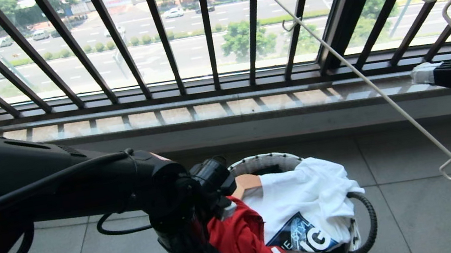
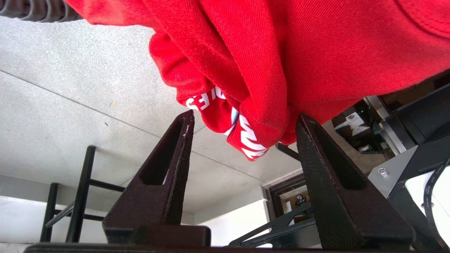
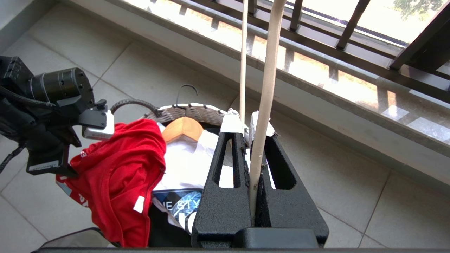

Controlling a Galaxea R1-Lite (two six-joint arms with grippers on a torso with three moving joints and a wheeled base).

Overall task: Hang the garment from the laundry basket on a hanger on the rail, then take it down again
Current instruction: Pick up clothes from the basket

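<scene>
The left claw (image 2: 244,117) is spread, its fingers either side of a bunched fold of the garment (image 1: 242,252) that drapes over the laundry basket's (image 3: 190,111) rim above the floor; probably set to pinch the cloth and lift it out. The right claw (image 3: 251,121) is pressed together on the hanger (image 1: 391,103), holding it up beside the basket, ready to take the shirt.

One laundry basket (image 1: 259,163); three garments: red T-shirt (image 1: 246,251), white printed T-shirt (image 1: 310,194), black garment (image 3: 165,232); two hangers: wire hanger (image 1: 386,99), wooden hanger (image 3: 182,128).
</scene>
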